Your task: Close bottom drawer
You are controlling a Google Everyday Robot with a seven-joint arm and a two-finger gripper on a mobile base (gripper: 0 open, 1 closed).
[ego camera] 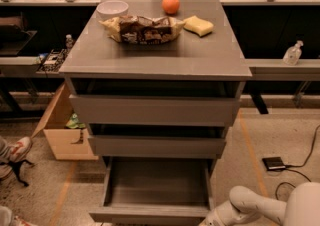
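The bottom drawer (155, 182) of the grey cabinet is pulled far out, its grey box interior empty, its flat front panel (150, 215) at the lower edge of the camera view. The middle drawer (157, 146) and top drawer (152, 110) stand slightly out. My white arm (260, 207) comes in from the lower right. The gripper (210, 221) sits at the drawer's front right corner, mostly cut off by the frame edge.
On the cabinet top (155, 57) are a white bowl (112, 8), an orange (170, 4), a snack bag (142, 29) and a yellow sponge (198, 25). A cardboard box (62, 130) stands at the left. A person's shoe (15, 150), a floor cable and small black device (275, 163) lie nearby.
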